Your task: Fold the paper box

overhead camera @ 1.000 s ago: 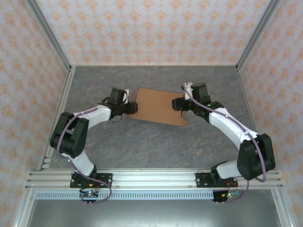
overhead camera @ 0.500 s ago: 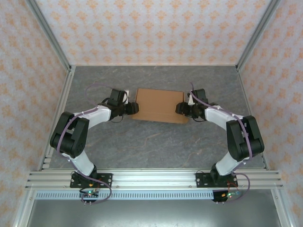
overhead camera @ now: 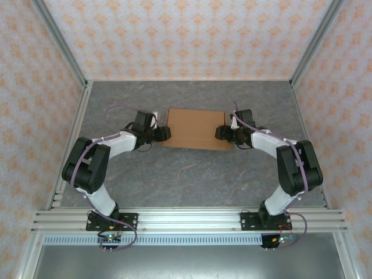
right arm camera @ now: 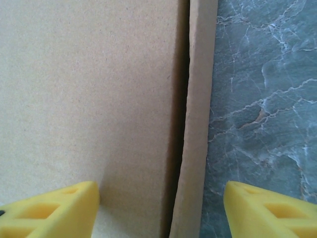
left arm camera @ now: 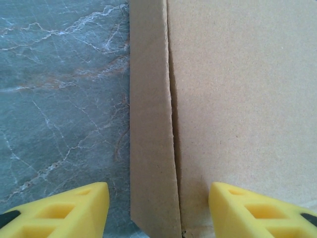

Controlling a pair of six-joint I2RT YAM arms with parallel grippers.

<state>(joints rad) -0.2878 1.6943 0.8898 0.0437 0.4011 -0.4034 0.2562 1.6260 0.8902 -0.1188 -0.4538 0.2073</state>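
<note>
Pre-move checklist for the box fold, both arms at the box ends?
1. Left gripper open: ok, fingers either side of the left end flap.
2. Right gripper open: ok, straddling the right end flap.
3. End flaps flush with top panel: not ok, dark gap along both seams.
4. Paper box centred between grippers: ok.
5. Fingers touching cardboard: cannot tell.
</note>
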